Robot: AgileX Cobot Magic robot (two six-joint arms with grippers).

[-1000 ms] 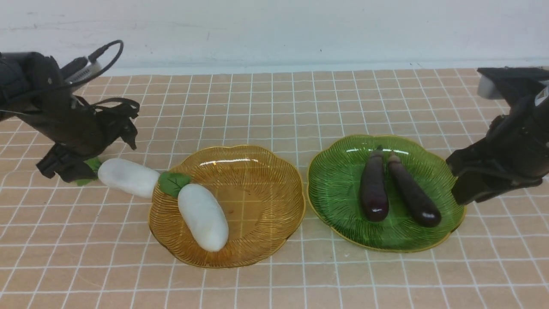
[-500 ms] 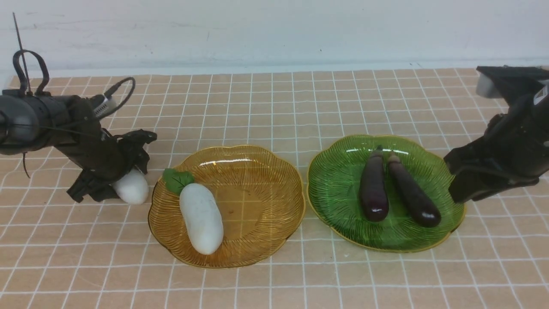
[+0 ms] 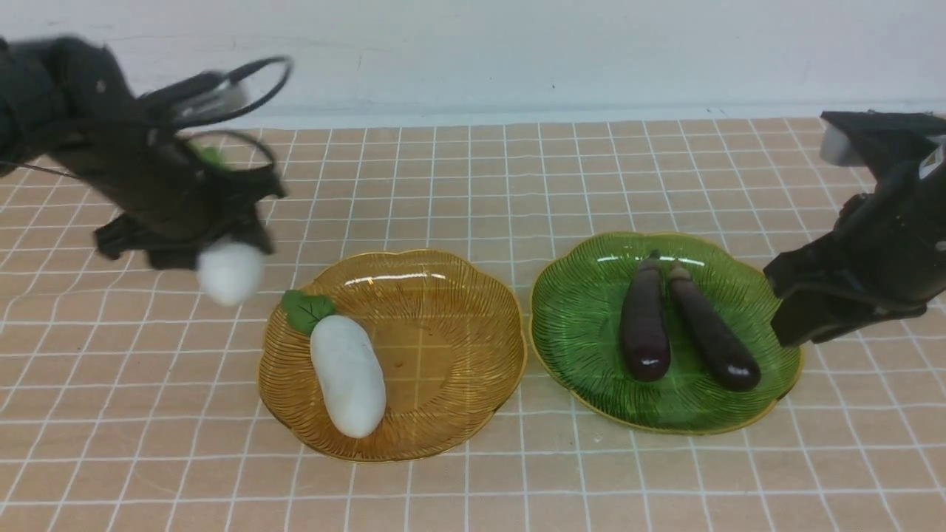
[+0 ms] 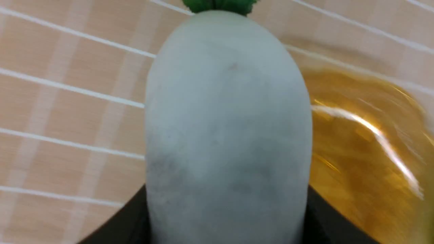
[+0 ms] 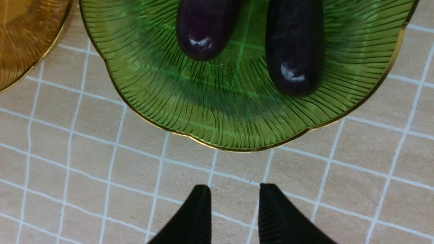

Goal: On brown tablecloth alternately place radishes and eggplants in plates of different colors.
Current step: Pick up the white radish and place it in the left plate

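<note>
A white radish (image 3: 230, 272) hangs in the air left of the amber plate (image 3: 458, 310), with my left gripper (image 3: 203, 247) shut on it. In the left wrist view this radish (image 4: 227, 135) fills the frame, green leaf at its far end, black fingers (image 4: 325, 223) at its sides, the amber plate (image 4: 366, 152) beyond. A second radish (image 3: 347, 384) lies in the amber plate. Two eggplants (image 3: 643, 325) (image 3: 713, 336) lie side by side in the green plate (image 3: 584, 325). My right gripper (image 3: 802, 325) stands open and empty by the green plate's right rim (image 5: 220, 112).
The brown tablecloth (image 3: 473, 185) covers the whole table up to a white wall at the back. The two plates sit side by side with a narrow gap. In the right wrist view the right gripper (image 5: 234, 200) hovers over bare cloth.
My left gripper closed on the radish lying on the cloth and lifted it up off the table. The radish in the amber plate turned slightly. The right arm stayed put.
</note>
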